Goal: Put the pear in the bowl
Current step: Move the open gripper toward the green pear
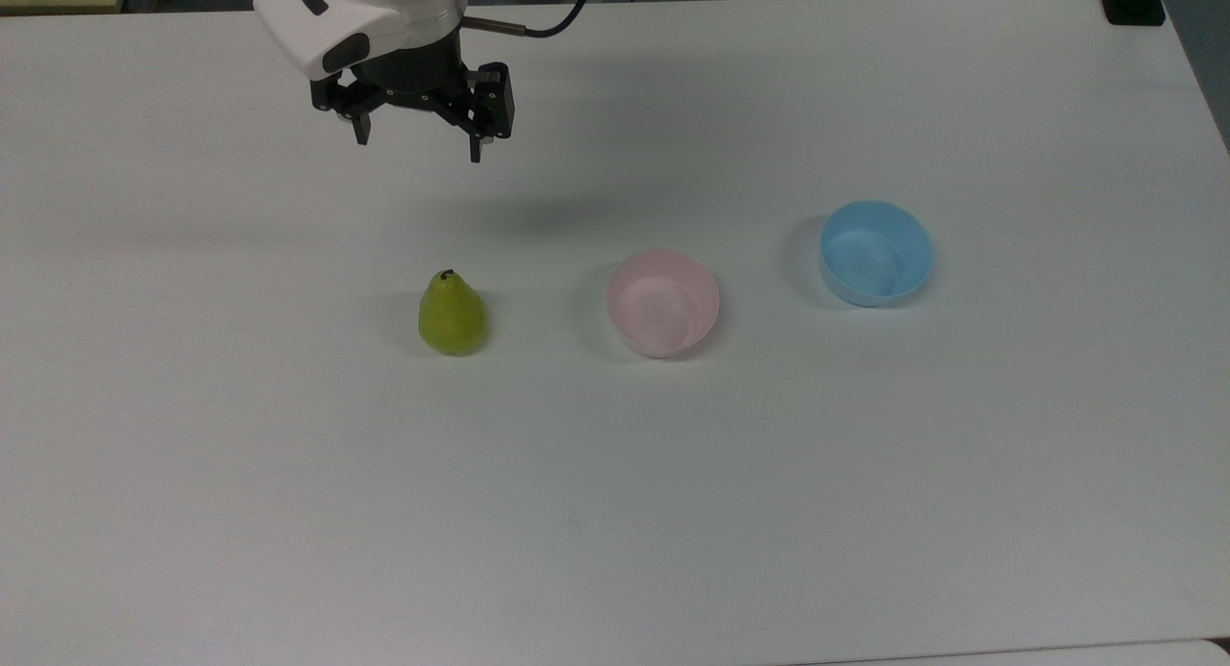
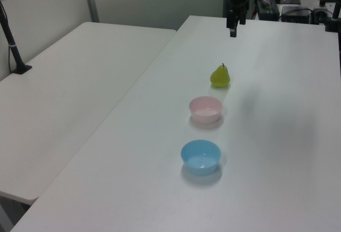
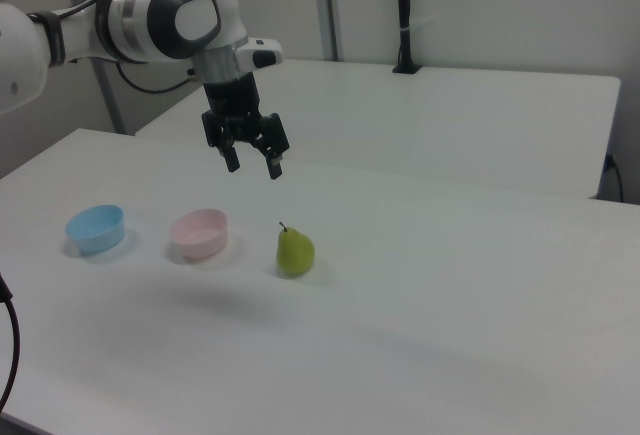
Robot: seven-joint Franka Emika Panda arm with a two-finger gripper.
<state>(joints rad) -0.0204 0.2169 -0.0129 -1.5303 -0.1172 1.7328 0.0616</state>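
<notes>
My gripper [image 1: 418,135] hangs wide and empty above the upright pear [image 1: 452,313]; the pink bowl [image 1: 663,302] waits just beyond it.

One pear [image 1: 452,314], two bowls [image 1: 663,303], one gripper [image 1: 419,147].

Row on counter [image 1: 288,512]
Top view, left to right: pear [image 1: 452,314], bowl [image 1: 663,303], second bowl [image 1: 875,253], all apart. Tool [image 1: 419,147] above counter, behind pear.
</notes>
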